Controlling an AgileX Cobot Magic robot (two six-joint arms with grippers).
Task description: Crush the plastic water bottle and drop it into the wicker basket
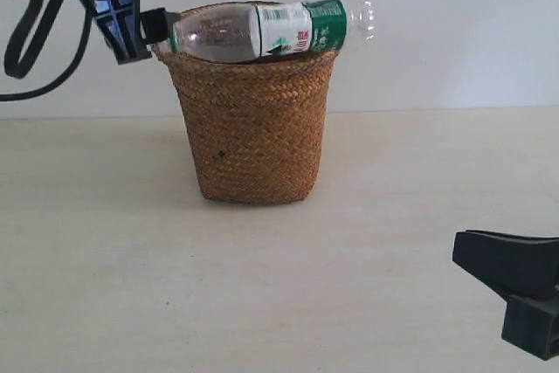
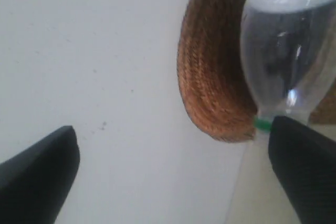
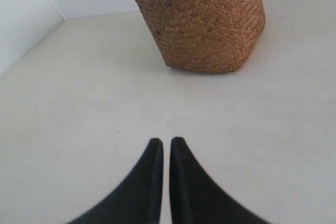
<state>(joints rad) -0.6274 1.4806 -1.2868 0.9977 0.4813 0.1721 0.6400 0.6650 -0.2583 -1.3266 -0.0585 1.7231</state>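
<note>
Parts of both arms are cut off at the picture edges. In the exterior view the left arm [image 1: 122,15] shows only as a blue-and-black block with a looping black cable [image 1: 35,32] at the upper left. The right arm [image 1: 515,294] is a dark wedge in the lower right corner. The bottle's cap cannot be seen: in the left wrist view one dark finger [image 2: 304,171] covers it, just past the green ring [image 2: 264,124] on the neck. The left wrist view shows part of the inside of the basket.

The plastic water bottle [image 1: 271,31] lies on its side across the top of the wicker basket [image 1: 253,128], on the rolled rim. Its neck points toward the left arm and its clear base juts out past the rim on the opposite side. It is transparent, with a white-and-green label [image 1: 301,31] around the middle. Whether the body is flattened is hard to make out.

The left jaws stand wide apart and grip nothing. One finger is right by the bottle's neck, touching or not I cannot tell, and the other finger [image 2: 37,177] is well away from it.

The right wrist view shows the right jaws, closed to a thin slit with nothing between them, above the pale counter [image 3: 79,103] near the basket's base. Only the exterior view shows the whole bottle with its label. The left wrist view gives a blurred neck and shoulder and an arc of the rim.
</note>
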